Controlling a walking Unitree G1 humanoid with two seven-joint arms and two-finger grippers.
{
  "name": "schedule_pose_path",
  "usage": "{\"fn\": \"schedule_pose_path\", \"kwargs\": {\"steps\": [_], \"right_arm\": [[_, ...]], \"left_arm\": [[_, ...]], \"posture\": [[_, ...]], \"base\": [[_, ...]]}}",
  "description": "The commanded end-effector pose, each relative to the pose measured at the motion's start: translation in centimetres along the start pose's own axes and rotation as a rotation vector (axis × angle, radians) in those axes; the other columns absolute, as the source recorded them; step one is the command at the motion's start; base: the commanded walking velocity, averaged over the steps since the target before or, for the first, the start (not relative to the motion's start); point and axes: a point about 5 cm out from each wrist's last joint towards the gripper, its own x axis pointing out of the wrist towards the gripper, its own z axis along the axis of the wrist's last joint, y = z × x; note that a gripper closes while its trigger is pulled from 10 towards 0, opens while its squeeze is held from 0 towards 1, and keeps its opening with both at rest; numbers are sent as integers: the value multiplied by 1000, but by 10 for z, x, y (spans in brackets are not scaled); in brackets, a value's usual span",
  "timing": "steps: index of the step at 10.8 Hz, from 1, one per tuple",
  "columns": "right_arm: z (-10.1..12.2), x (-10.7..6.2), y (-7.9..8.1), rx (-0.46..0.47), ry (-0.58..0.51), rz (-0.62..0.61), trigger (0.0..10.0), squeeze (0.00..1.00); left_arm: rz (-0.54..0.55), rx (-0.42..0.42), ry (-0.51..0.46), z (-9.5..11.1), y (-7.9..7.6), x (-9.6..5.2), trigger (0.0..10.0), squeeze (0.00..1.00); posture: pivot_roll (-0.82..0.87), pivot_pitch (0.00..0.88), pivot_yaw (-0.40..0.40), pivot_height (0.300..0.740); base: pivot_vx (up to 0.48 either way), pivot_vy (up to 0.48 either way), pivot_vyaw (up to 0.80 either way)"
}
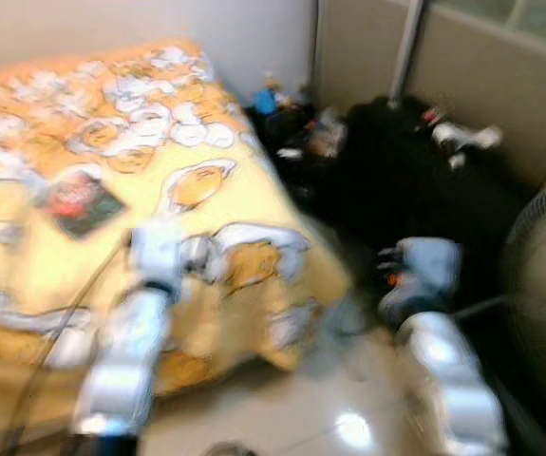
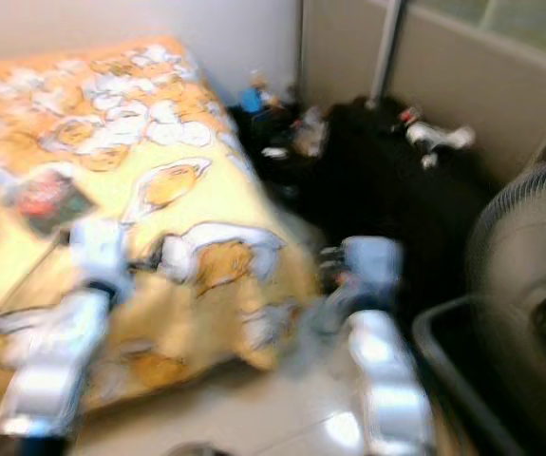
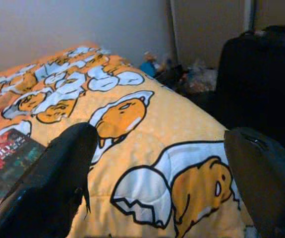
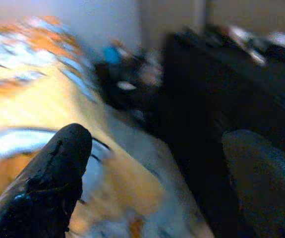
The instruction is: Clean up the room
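Yellow bed (image 1: pixel 206 190), packet (image 1: pixel 81 204) atop; both grippers' jaws spread, empty.

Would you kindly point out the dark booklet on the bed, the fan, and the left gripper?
dark booklet (image 1: pixel 83 204), left eye view, middle of its cover.
fan (image 2: pixel 529 285), right eye view, on its round grille.
left gripper (image 3: pixel 159 168), left wrist view, midway between its two open fingertips.
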Motion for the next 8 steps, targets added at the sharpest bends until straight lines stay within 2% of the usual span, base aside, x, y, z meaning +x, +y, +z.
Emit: {"fn": "schedule_pose_path", "kwargs": {"steps": [1, 2, 4, 7, 8], "right_arm": [[3, 2, 5, 9, 4, 4, 10000, 0], [11, 9, 4, -60, -48, -2, 10000, 0], [3, 15, 6, -3, 33, 61, 10000, 0], [7, 24, 13, -63, 35, 114, 10000, 0], [7, 25, 13, -54, 40, 117, 10000, 0]], "left_arm": [[30, 3, 8, 1, 10, 1, 10000, 0], [51, 2, 11, -1, 11, 5, 10000, 0], [66, 5, 16, -4, 9, 10, 10000, 0], [111, 55, 15, -6, 16, 16, 10000, 0], [110, 57, 3, -3, 17, 18, 10000, 0]], "posture": [[-71, 0, 95, 740], [-38, 0, 70, 740], [-24, 0, 35, 740], [15, 0, -13, 740], [15, 0, -10, 740]], "base": [[0, 364, 0], [0, 379, 0], [0, 407, 0], [0, 410, 0], [0, 401, 0]]}}
